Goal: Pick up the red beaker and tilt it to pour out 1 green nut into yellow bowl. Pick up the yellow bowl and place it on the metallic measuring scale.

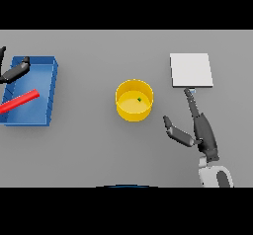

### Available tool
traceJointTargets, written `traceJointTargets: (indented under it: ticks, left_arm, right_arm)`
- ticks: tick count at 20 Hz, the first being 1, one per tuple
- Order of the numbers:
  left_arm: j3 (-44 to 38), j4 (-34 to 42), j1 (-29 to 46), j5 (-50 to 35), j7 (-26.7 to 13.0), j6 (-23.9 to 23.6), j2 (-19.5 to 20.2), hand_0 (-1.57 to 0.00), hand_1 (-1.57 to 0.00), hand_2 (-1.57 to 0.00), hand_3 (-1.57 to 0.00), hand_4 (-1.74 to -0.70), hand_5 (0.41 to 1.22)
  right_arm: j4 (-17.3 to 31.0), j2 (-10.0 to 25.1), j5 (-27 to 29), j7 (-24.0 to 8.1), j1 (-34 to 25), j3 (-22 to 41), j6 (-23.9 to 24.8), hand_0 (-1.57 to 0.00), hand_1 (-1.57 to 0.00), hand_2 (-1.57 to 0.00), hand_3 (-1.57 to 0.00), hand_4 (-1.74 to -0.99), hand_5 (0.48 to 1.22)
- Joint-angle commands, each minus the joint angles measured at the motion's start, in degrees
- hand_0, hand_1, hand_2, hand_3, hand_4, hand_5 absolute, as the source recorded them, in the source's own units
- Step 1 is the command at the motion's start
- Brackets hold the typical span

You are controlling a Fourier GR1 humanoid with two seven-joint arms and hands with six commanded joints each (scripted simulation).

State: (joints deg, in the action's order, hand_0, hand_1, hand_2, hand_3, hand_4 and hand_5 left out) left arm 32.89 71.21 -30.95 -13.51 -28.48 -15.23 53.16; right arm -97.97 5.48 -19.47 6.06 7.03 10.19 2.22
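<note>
The yellow bowl (134, 100) stands upright at the table's middle with one small green nut (139, 99) on its floor. The red beaker (20, 101) is on its side above the blue tray (49, 88) at the far left, partly cut off by the picture's edge. My left hand (15, 72) hovers over the tray's far end, just above the beaker, fingers straight and spread, not touching it. The metallic scale (191, 70) is a flat pale square at the back right. My right hand (203, 130) is open to the right of the bowl, its fingers reaching toward the scale's near edge and its thumb spread toward the bowl.
The blue tray is below the beaker at the left. Bare grey table lies between the bowl and the scale, and in front of the bowl.
</note>
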Motion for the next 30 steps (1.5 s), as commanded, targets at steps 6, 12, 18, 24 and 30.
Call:
traceJointTargets:
  ticks: [6, 12, 18, 24, 30]
  left_arm:
    - [0.28, 0.93, 0.85, -0.42, -0.2, -0.67, -0.44, -0.01, -0.01, -0.01, -0.01, -0.79, 0.707]
    - [0.45, 0.46, 0.49, -0.29, -0.2, -0.7, -0.76, 0.0, 0.0, 0.0, 0.0, -0.79, 0.712]
    - [1.05, -0.16, -0.25, 0.04, -0.42, -0.7, -1.83, 0.0, 0.0, 0.0, 0.0, -0.8, 0.723]
    - [1.12, -0.75, -0.99, 0.34, -0.52, -0.29, -1.73, 0.0, 0.0, 0.0, 0.0, -0.79, 0.717]
    - [1.1, -0.59, -0.63, 0.32, -0.07, -0.05, -1.22, 0.0, 0.0, 0.0, 0.0, -0.8, 0.733]
  right_arm:
    - [1.81, 7.08, -5.01, -2.39, -9.13, 3.43, -7.31, 0.0, 0.0, 0.0, 0.0, -1.255, 0.7]
    - [5.12, 14.44, -18.0, -4.63, -20.15, 11.39, -13.52, 0.0, 0.0, 0.0, 0.0, -1.276, 0.668]
    - [11.92, 15.35, -21.57, -1.88, -29.16, 16.4, -18.82, 0.0, 0.0, 0.0, 0.0, -1.274, 0.656]
    - [18.01, 15.04, -23.54, 1.12, -35.59, 20.57, -23.32, 0.0, 0.0, 0.0, 0.0, -1.255, 0.686]
    - [24.54, 13.15, -24.06, 2.25, -39.6, 23.22, -26.71, 0.0, 0.0, 0.0, 0.0, -1.26, 0.679]
